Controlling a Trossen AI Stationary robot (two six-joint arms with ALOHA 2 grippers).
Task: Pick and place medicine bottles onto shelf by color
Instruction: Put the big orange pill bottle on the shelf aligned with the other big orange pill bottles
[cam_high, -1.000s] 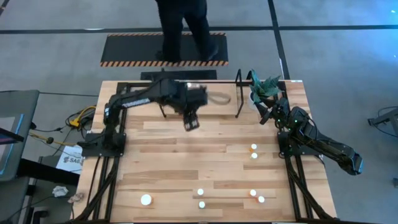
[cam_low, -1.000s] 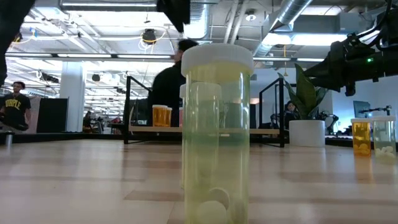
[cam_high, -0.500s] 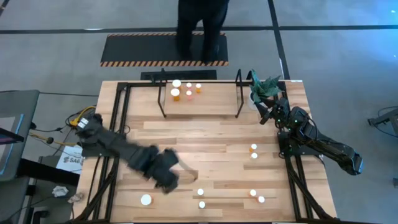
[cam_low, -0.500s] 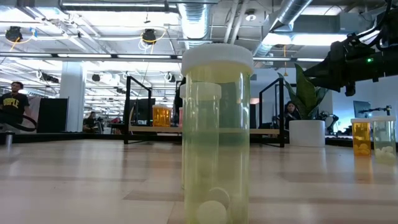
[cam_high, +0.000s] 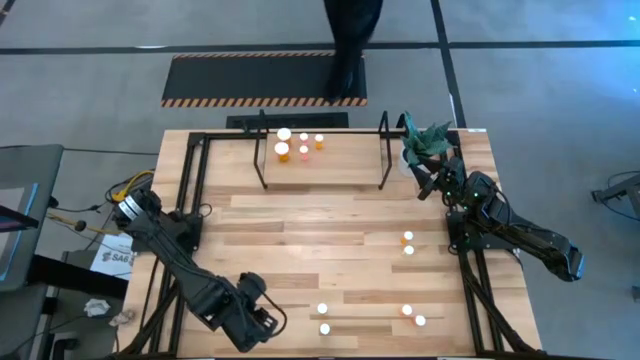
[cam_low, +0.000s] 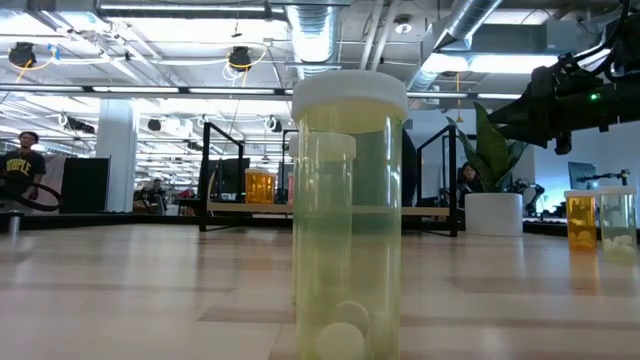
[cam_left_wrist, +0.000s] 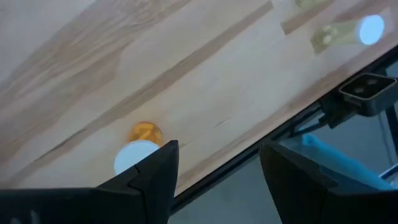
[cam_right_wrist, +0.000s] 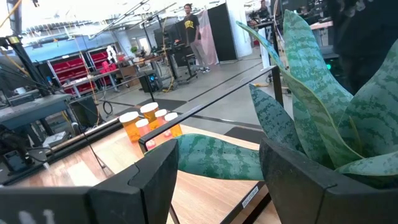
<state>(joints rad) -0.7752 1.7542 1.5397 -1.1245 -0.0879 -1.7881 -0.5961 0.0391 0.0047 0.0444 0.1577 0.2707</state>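
Note:
My left gripper (cam_high: 256, 324) hangs open, pointing down, over the table's near left part. In its wrist view a white-capped orange medicine bottle (cam_left_wrist: 138, 149) stands on the wood just outside one finger, partly hidden by it; nothing is between the fingers (cam_left_wrist: 217, 180). The arm hides this bottle in the high view. Several bottles (cam_high: 283, 150) stand on the floor of the black shelf (cam_high: 322, 186) at the far edge. Others stand loose on the table (cam_high: 407, 243) (cam_high: 323, 319) (cam_high: 413, 316). My right gripper (cam_high: 428, 182) waits open at the far right, beside the plant.
A potted plant (cam_high: 425, 143) stands at the far right corner, its leaves (cam_right_wrist: 323, 118) right before my right gripper. A pale bottle (cam_low: 348, 210) stands close before the low camera. The table's near edge (cam_left_wrist: 249, 143) runs just past my left gripper. A person (cam_high: 350, 40) stands beyond the table.
My left arm has swung from the shelf at the far edge toward the near left part of the table, sinking and rolling its wrist, and now hangs over the spot where a white-capped bottle stood. The person behind the table has walked to the right.

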